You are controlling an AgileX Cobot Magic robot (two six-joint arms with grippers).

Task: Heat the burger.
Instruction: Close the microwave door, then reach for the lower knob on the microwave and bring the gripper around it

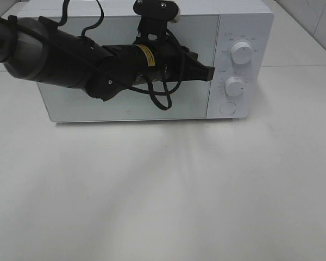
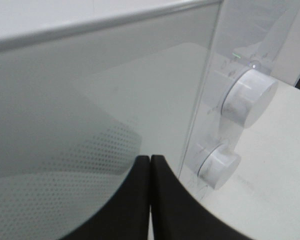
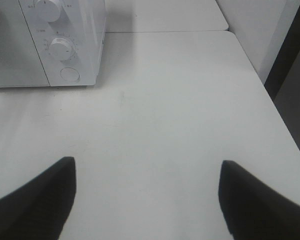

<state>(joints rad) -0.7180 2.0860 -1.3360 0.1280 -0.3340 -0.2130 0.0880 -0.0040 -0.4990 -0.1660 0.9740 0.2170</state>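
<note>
The burger is out of view. A white microwave (image 1: 125,109) stands at the back of the table with its door closed. My left gripper (image 1: 209,72) is shut with nothing in it, its tip right at the door's right edge, beside the lower knob (image 1: 234,85). In the left wrist view the shut fingers (image 2: 140,200) sit close against the glass door (image 2: 90,110), with the upper knob (image 2: 250,95) and lower knob (image 2: 220,165) beyond. My right gripper (image 3: 147,195) is open over bare table and holds nothing; it does not show in the exterior high view.
The microwave's control panel has an upper knob (image 1: 242,51) and a round button (image 1: 229,107) below the knobs. In the right wrist view the microwave (image 3: 65,45) stands at the far left, and the white table's right edge (image 3: 270,100) drops off beside a dark gap.
</note>
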